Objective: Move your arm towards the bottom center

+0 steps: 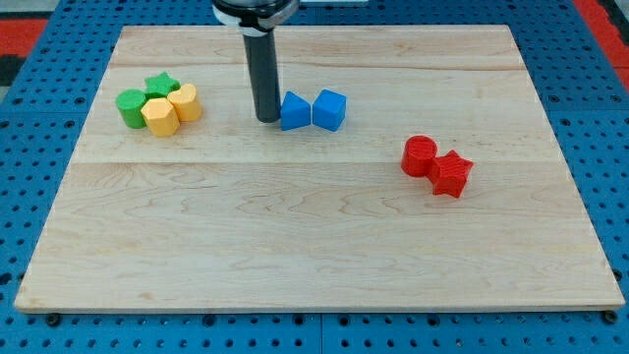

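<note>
Bare pale wood fills the near part of the wooden desk (314, 265), and that open stretch at the view's bottom centre is where the arm is meant to go. Farther up, toward the view's right, a red plastic cylinder (419, 155) touches a red plastic star-shaped block (451, 174). At the view's upper left sits a tight cluster: a green plastic cylinder (131, 107), a green plastic star (159, 85), a yellow plastic hexagonal block and a yellow plastic heart-shaped block, all touching. Near the top centre, a blue plastic wedge-like block (294, 111) touches a blue plastic cube (330, 109).

My tip (266, 120) stands right against the blue wedge's left side. No pincer exists on this rig, only the dark rod, so there is nothing spread or pressed together to report.

To do the move cleanly, I judge the tip should draw straight down the view, slightly rightward, peeling away from the blue wedge without dragging it. Nothing lies in that path.
</note>
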